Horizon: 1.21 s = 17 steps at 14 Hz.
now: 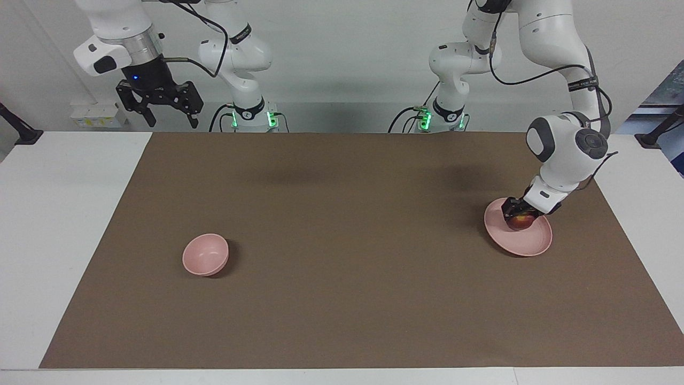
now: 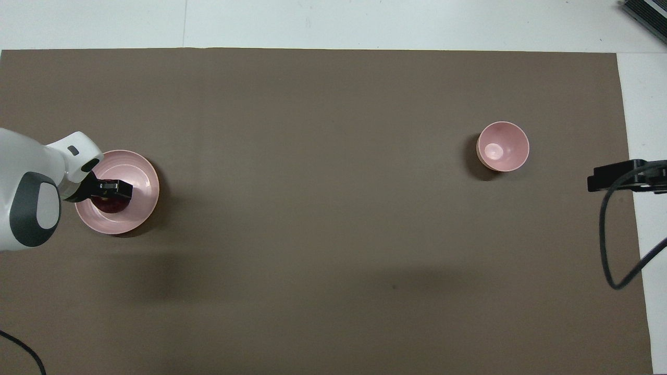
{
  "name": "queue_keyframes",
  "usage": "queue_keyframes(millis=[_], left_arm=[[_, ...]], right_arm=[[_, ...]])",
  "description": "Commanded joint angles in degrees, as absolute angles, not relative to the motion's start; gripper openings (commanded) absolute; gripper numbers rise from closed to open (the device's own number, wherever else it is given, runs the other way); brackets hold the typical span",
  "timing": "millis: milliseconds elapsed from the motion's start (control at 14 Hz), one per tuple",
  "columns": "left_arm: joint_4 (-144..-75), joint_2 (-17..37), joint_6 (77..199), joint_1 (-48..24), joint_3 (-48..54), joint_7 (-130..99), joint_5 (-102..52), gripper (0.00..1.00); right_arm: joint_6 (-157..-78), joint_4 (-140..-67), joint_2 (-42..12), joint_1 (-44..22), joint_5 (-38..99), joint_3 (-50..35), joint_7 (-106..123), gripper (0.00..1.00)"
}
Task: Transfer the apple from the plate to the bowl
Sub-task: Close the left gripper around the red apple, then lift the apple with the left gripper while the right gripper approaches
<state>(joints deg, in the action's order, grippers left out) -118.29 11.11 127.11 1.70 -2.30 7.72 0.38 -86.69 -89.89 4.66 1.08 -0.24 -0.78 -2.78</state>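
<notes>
The dark red apple lies on the pale pink plate toward the left arm's end of the table. My left gripper is down at the apple, right on top of it and set around it. From overhead the left gripper covers most of the apple on the plate. The small pink bowl stands empty toward the right arm's end, also seen overhead. My right gripper is open and empty, and waits high above the table's edge at its own end.
A brown mat covers the table between plate and bowl. The right arm's black cable hangs at the mat's edge near the bowl's end.
</notes>
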Motion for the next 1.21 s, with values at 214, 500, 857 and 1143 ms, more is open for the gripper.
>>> queue_keyframes(millis=[214, 500, 857, 1143], left_arm=[[-115.5, 11.1, 125.9, -0.6, -2.7, 3.2, -0.1, 0.0], [-110.3, 13.8, 123.4, -0.3, -2.6, -0.1, -7.2, 0.0], [-109.0, 14.4, 121.2, 0.4, -2.6, -1.8, -11.1, 0.0], [-107.6, 14.8, 120.1, 0.0, -2.6, -1.3, -12.4, 0.0]], right_arm=[[-88.2, -91.9, 6.2, 0.4, 1.4, -1.0, -2.7, 1.0], [-88.2, -91.9, 6.2, 0.4, 1.4, -1.0, -2.7, 1.0], [-88.2, -91.9, 6.2, 0.4, 1.5, -1.3, -3.2, 1.0], [-88.6, -91.9, 6.2, 0.3, 1.8, -1.9, -4.9, 1.0]])
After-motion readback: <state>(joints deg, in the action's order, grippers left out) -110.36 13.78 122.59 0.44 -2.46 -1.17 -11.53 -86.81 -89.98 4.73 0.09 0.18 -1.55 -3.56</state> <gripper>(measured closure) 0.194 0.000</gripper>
